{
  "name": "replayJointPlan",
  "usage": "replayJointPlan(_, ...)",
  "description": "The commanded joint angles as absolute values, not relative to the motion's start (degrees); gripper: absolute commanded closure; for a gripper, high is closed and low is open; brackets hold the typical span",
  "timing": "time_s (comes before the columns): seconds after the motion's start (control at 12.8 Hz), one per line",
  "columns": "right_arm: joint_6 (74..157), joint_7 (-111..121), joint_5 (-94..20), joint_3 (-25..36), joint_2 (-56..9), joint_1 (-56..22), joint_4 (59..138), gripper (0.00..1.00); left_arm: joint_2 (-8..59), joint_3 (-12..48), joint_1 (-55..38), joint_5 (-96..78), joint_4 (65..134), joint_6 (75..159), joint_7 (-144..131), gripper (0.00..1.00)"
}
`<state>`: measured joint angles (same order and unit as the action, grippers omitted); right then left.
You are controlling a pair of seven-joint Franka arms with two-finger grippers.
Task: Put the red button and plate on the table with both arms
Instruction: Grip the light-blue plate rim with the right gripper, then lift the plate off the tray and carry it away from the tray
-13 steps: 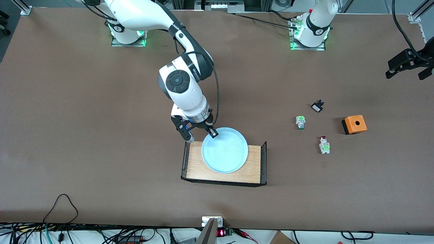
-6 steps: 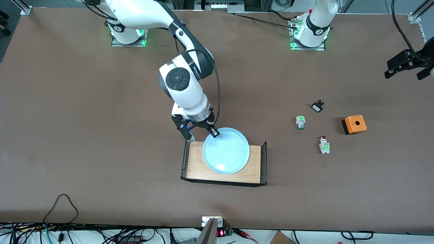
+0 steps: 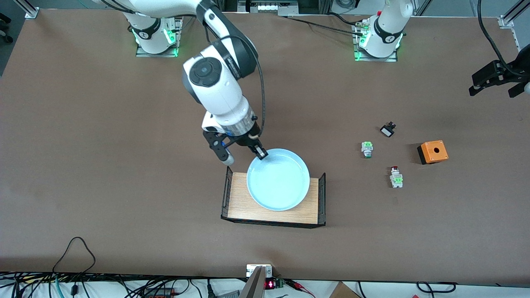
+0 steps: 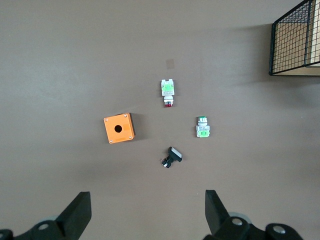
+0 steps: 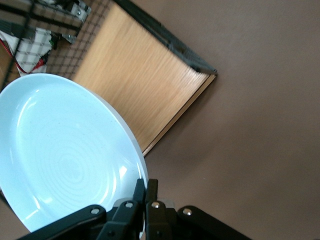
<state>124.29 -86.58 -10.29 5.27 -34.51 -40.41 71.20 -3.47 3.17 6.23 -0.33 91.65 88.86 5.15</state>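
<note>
Over the brown bench (image 3: 103,165), the right hand (image 3: 262,155) pinches the plate (image 3: 278,179) rim — lifted off the tray (image 3: 238,203) for setting down — left hand (image 3: 497,78) wide, waiting.

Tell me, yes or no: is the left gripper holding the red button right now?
No. The left gripper hangs open above the table, and the red button lies untouched below it.

Plate (image 3: 278,180) pale blue with faint concentric rings; tray (image 3: 242,203) light wood grain with black mesh ends; table (image 3: 103,165) matte brown. Red button (image 3: 395,176): red cap, white-grey body, bright green blocks; its twin (image 3: 367,149) has a green cap. Box (image 3: 432,151) orange with black side, small part (image 3: 387,130) black-and-white, both pincers (image 3: 244,155) (image 3: 499,80) black.
</note>
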Motion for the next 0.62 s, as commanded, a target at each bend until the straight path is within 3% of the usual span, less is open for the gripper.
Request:
replayJointPlan(0.0,119.19,-84.83,-15.09,5.10,-27.36,-36.75,74.52,1.00,-4.57,3.08,6.06,-1.14,91.93,88.15,4.75,0.00)
replayJointPlan(0.23,111.92,-72.91,-15.82,5.10,-20.50,-32.54,79.36,1.00,-4.75,3.16,5.98,-1.14,91.93,88.15,4.75,0.00)
replayJointPlan(0.55,99.87,-54.19,-15.56,5.10,-17.67,-23.41,81.20,1.00,-4.66,3.16,5.89,-1.14,91.85,88.50,4.57,0.00)
